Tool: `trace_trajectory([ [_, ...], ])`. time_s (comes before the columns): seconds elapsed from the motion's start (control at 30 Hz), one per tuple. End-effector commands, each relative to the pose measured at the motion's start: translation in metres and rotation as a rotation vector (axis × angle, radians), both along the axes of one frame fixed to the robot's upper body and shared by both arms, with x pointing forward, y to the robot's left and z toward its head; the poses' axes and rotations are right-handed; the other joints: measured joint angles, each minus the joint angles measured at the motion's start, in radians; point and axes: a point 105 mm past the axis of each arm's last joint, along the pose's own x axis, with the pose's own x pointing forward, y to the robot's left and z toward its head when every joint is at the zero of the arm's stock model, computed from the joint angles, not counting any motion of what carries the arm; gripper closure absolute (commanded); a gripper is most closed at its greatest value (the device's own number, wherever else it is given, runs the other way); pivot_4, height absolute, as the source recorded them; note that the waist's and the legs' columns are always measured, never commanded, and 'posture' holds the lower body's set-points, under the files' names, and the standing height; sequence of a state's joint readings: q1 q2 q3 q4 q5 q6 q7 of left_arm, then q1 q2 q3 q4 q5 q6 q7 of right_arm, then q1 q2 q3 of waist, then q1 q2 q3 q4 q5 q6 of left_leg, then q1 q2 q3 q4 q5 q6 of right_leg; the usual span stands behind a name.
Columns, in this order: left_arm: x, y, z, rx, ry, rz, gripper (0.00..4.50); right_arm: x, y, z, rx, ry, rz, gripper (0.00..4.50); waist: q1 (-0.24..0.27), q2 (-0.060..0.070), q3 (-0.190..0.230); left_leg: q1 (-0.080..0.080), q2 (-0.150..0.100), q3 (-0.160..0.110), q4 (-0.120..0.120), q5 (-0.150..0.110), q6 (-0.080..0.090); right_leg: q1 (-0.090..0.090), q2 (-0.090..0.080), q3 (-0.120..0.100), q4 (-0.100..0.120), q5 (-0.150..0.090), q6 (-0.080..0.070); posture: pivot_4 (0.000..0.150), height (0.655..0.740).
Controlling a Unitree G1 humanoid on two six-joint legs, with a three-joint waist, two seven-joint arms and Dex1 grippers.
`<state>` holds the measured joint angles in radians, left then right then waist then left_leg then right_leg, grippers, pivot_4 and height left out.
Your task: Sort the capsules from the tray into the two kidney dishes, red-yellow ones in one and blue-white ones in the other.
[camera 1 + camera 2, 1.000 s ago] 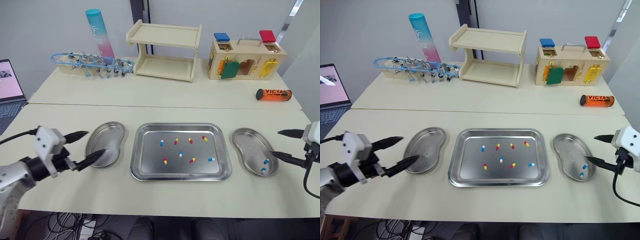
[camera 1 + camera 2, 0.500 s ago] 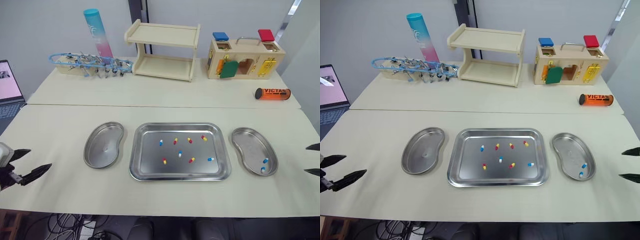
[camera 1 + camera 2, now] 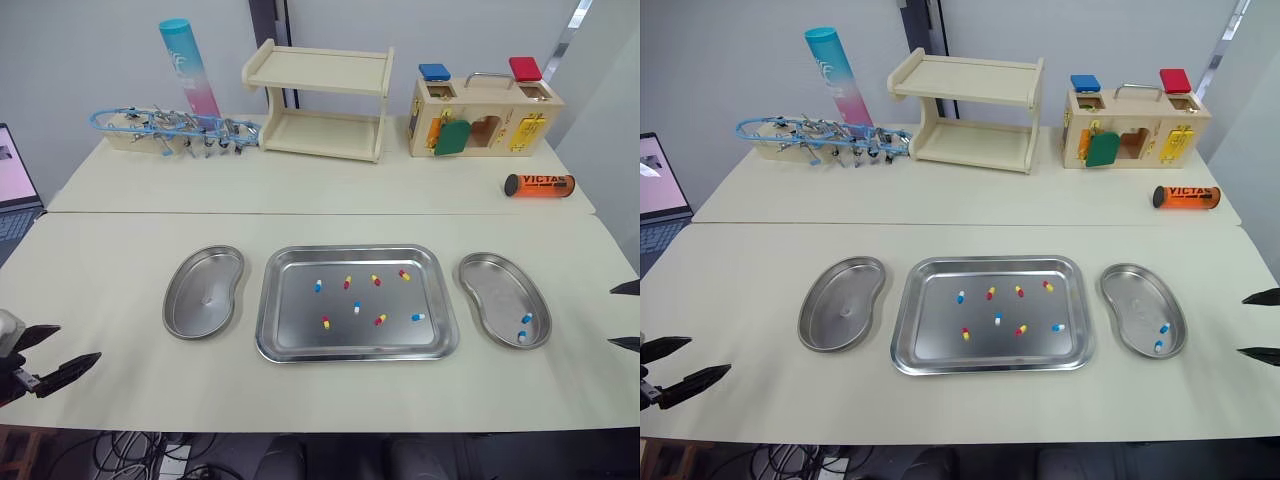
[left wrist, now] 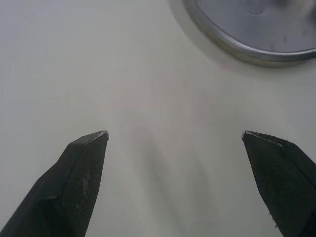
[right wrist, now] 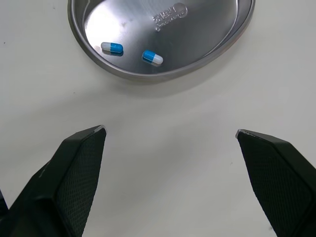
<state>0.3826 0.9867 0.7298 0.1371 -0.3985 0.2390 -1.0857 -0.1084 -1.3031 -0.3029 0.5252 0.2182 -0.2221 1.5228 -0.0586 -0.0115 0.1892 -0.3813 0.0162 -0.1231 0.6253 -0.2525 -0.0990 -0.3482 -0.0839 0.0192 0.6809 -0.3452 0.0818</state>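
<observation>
A steel tray (image 3: 295, 325) sits mid-table holding several capsules, red-yellow ones (image 3: 380, 320) and blue-white ones (image 3: 318, 286) scattered apart. The left kidney dish (image 3: 204, 291) is empty. In the right kidney dish (image 3: 495, 290) lie two blue-white capsules (image 3: 525, 318); they also appear in the right wrist view (image 5: 152, 58). My left gripper (image 3: 78, 342) is open near the table's front left corner, well away from the left dish, whose rim (image 4: 237, 47) is in the left wrist view. My right gripper (image 3: 611, 316) is open at the right edge, beside the right dish (image 5: 197, 39), holding nothing.
Along the back stand a wooden shelf (image 3: 318, 100), a wooden lock box (image 3: 485, 110), a blue-pink tube (image 3: 188, 68) and a rack of blue clips (image 3: 170, 130). An orange canister (image 3: 540, 185) lies at the right. A laptop (image 3: 12, 185) sits at the far left.
Both arms have pulled back from the kidney dishes to the table's outer edges, grippers still open. The camera has shifted slightly. The capsules have not moved.
</observation>
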Motion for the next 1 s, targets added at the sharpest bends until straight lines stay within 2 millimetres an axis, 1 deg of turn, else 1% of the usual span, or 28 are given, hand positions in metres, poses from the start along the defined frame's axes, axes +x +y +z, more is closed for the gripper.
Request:
trace_trajectory([
  [0.03, -0.002, -0.002, 0.017, -0.002, -0.061, 0.014, 0.0, 0.003, 0.001, 0.005, 0.01, -0.024, -0.002, 0.03, 0.0, 0.0, 0.0, 0.0, 0.0, 0.0, 0.0, 0.0, 0.0, 0.0, 0.0, 0.0, 0.0, 0.0, 0.0, 0.15, 0.74],
  [0.27, -0.003, -0.014, 0.02, -0.022, -0.06, -0.008, 0.0, 0.003, 0.004, 0.004, 0.016, -0.02, 0.01, 0.03, 0.001, 0.0, 0.0, 0.0, 0.0, 0.0, 0.0, 0.0, 0.0, 0.0, 0.0, 0.0, 0.0, 0.0, 0.0, 0.15, 0.74],
  [0.4, -0.001, -0.028, 0.021, -0.053, -0.057, -0.052, 0.0, 0.005, 0.01, 0.005, 0.032, -0.029, 0.036, 0.03, 0.001, 0.0, 0.0, 0.0, 0.0, 0.0, 0.0, 0.0, 0.0, 0.0, 0.0, 0.0, 0.0, 0.0, 0.0, 0.15, 0.74],
  [0.43, 0.0, -0.036, 0.021, -0.069, -0.049, -0.076, 0.0, 0.007, 0.015, 0.006, 0.039, -0.035, 0.054, 0.03, 0.001, 0.0, 0.0, 0.0, 0.0, 0.0, 0.0, 0.0, 0.0, 0.0, 0.0, 0.0, 0.0, 0.0, 0.0, 0.15, 0.74],
  [0.53, 0.004, -0.062, 0.022, -0.123, -0.026, -0.164, 0.0, 0.01, 0.032, 0.01, 0.036, -0.055, 0.132, 0.03, 0.001, 0.0, 0.0, 0.0, 0.0, 0.0, 0.0, 0.0, 0.0, 0.0, 0.0, 0.0, 0.0, 0.0, 0.0, 0.15, 0.74],
  [0.63, 0.009, -0.08, 0.023, -0.139, -0.03, -0.225, 0.0, 0.01, 0.052, 0.014, 0.048, -0.071, 0.204, 0.03, 0.002, 0.0, 0.0, 0.0, 0.0, 0.0, 0.001, 0.0, 0.0, 0.0, 0.0, 0.0, 0.0, 0.0, 0.0, 0.15, 0.74],
  [0.73, 0.013, -0.104, 0.023, -0.178, -0.042, -0.292, 0.0, 0.009, 0.082, 0.017, 0.112, -0.072, 0.275, 0.03, 0.003, 0.0, 0.0, 0.0, 0.0, 0.0, 0.001, 0.0, 0.0, 0.001, 0.0, 0.0, 0.0, 0.0, 0.0, 0.15, 0.74],
  [0.87, 0.011, -0.132, 0.022, -0.216, -0.036, -0.386, 0.0, -0.001, 0.119, 0.02, 0.198, -0.044, 0.357, 0.03, 0.005, 0.0, 0.0, -0.001, 0.0, 0.0, 0.002, 0.0, 0.0, 0.001, 0.0, 0.0, 0.0, 0.0, 0.0, 0.15, 0.74],
  [0.93, 0.012, -0.148, 0.023, -0.234, -0.039, -0.443, 0.0, -0.005, 0.141, 0.023, 0.262, -0.042, 0.4, 0.03, 0.008, 0.0, 0.0, -0.001, 0.0, -0.001, 0.002, 0.0, 0.0, 0.001, 0.0, -0.001, 0.0, 0.0, 0.0, 0.15, 0.74],
  [1.0, 0.012, -0.159, 0.024, -0.243, -0.033, -0.483, 0.0, -0.008, 0.156, 0.027, 0.308, -0.043, 0.42, 0.03, 0.011, 0.0, 0.0, -0.001, 0.0, -0.001, 0.002, 0.0, 0.0, 0.001, 0.0, -0.001, 0.0, 0.0, 0.0, 0.15, 0.74],
])
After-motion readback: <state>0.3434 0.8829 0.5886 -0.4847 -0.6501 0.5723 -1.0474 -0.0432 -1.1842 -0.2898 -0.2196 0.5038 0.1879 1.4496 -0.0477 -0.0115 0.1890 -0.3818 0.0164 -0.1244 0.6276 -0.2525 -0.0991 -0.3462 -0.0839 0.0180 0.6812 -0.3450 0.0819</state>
